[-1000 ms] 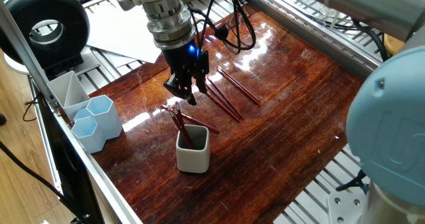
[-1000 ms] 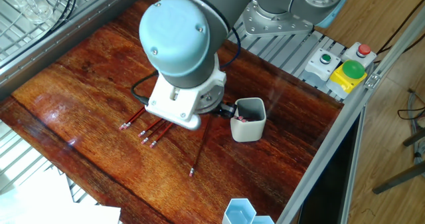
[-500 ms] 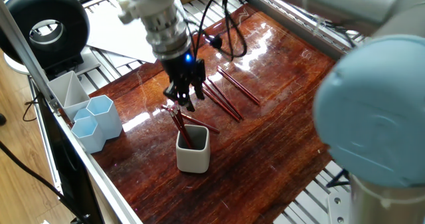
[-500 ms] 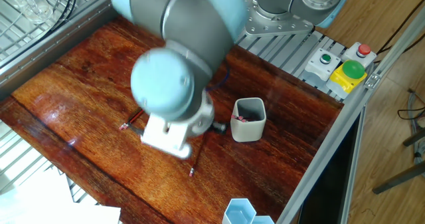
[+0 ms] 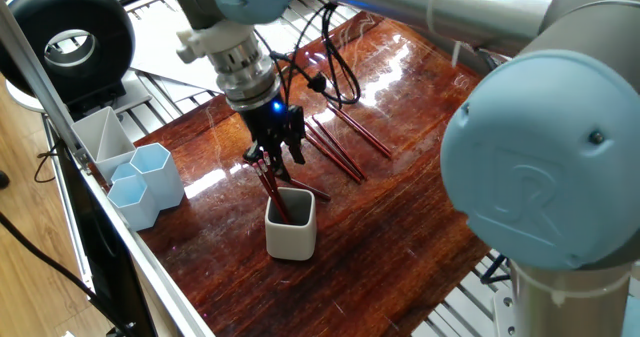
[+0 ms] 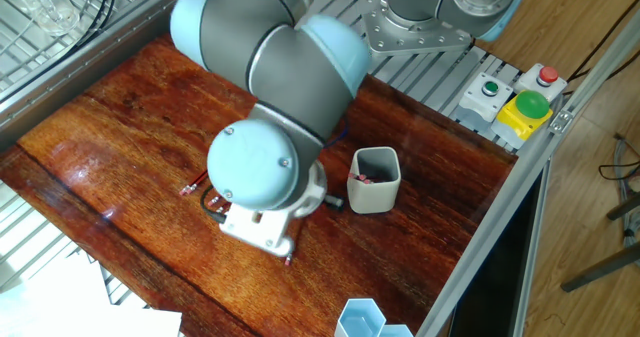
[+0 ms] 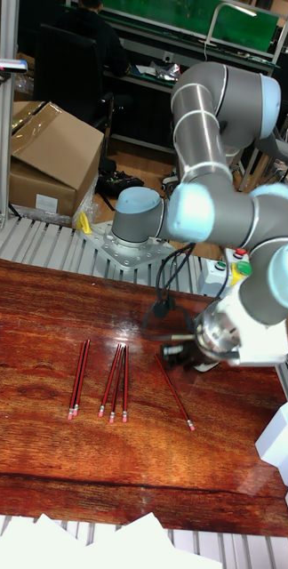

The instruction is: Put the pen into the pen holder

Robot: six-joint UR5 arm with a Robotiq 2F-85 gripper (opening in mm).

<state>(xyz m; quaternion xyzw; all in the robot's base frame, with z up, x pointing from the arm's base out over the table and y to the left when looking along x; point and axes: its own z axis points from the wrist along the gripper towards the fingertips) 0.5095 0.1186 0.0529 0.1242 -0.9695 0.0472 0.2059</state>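
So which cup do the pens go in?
Look at the shiny brown table, just below the robot's fingers. The pen holder is the off-white squarish cup with red pens already inside, not the pale blue six-sided cups at the left.

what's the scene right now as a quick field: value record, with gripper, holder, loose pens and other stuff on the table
gripper: gripper low over the table, just behind the pen holder; partly open
pen holder: off-white pen holder upright on the table, red pens already standing in it
loose pens: red pencil-like pens lying flat in small groups, one single pen lying apart
other items: pale blue hexagonal cups and a grey tray at the table's edge
surface: dark wooden table
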